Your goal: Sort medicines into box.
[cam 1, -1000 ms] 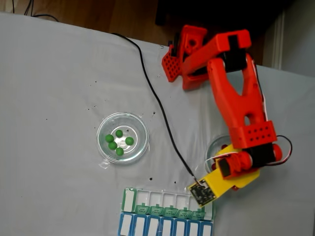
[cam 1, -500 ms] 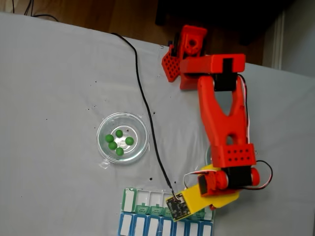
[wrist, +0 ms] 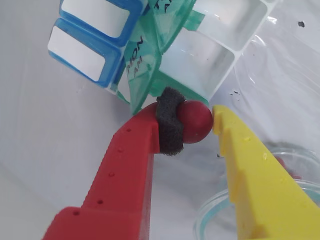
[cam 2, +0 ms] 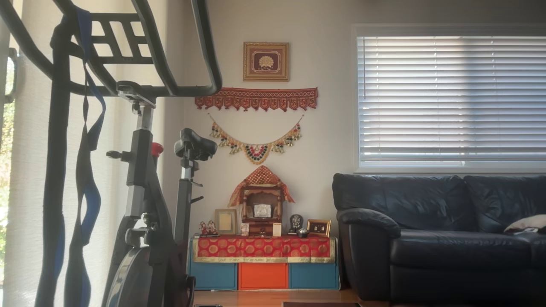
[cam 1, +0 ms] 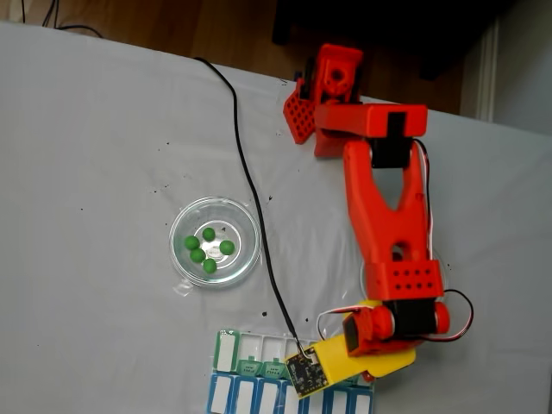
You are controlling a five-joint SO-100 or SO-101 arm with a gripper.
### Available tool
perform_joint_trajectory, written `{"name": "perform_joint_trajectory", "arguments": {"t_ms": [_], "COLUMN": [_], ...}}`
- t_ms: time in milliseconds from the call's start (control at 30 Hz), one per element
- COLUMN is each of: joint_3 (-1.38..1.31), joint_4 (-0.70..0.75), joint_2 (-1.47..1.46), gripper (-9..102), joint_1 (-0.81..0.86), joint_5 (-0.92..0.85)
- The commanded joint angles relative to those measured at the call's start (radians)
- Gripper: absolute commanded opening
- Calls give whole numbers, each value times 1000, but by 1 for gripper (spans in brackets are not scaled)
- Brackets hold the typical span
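**Red pill held at the edge of the organizer**

From the wrist view I see a dark red pill (wrist: pixel 194 121) pinched in my pincer (wrist: pixel 192 122): it sits against a strip of black foam (wrist: pixel 169 127) on the red finger (wrist: pixel 127 175), with the yellow finger (wrist: pixel 250 170) touching or nearly touching its other side. The pincer is clenched on that pill. It hangs just beside the corner of the pill organizer (wrist: pixel 165 55), below an open white compartment (wrist: pixel 210 60) whose translucent green lid (wrist: pixel 142 70), marked MON AM, stands flipped open next to it. Blue-lidded compartments (wrist: pixel 82 55) lie further left in that view. At the lower right a clear glass dish (wrist: pixel 220 217) shows part of its rim, and something red sits in it behind the yellow finger; I cannot tell how many pills that is.

In the fixed view the pincer (cam 1: pixel 304 373) is over the organizer (cam 1: pixel 237 371) at the bottom edge, at the right end of the green row, with the red arm (cam 1: pixel 388 216) reaching down to it from its base at the top. The held pill is hidden there. A second glass dish (cam 1: pixel 216 241) stands well apart to the upper left on the white surface (cam 1: pixel 103 172), holding five green pills (cam 1: pixel 207 250). A black cable (cam 1: pixel 250 172) runs across the surface to the wrist camera.

The other view shows a room with an exercise bike (cam 2: pixel 145 192) and a dark sofa (cam 2: pixel 439 230).
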Motion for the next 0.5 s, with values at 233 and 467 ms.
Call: {"name": "perform_joint_trajectory", "arguments": {"t_ms": [233, 467], "joint_3": [-124, -227], "joint_4": [-29, 87], "joint_2": [-2, -52], "gripper": [1, 1], "joint_1": [21, 40], "joint_5": [2, -29]}}
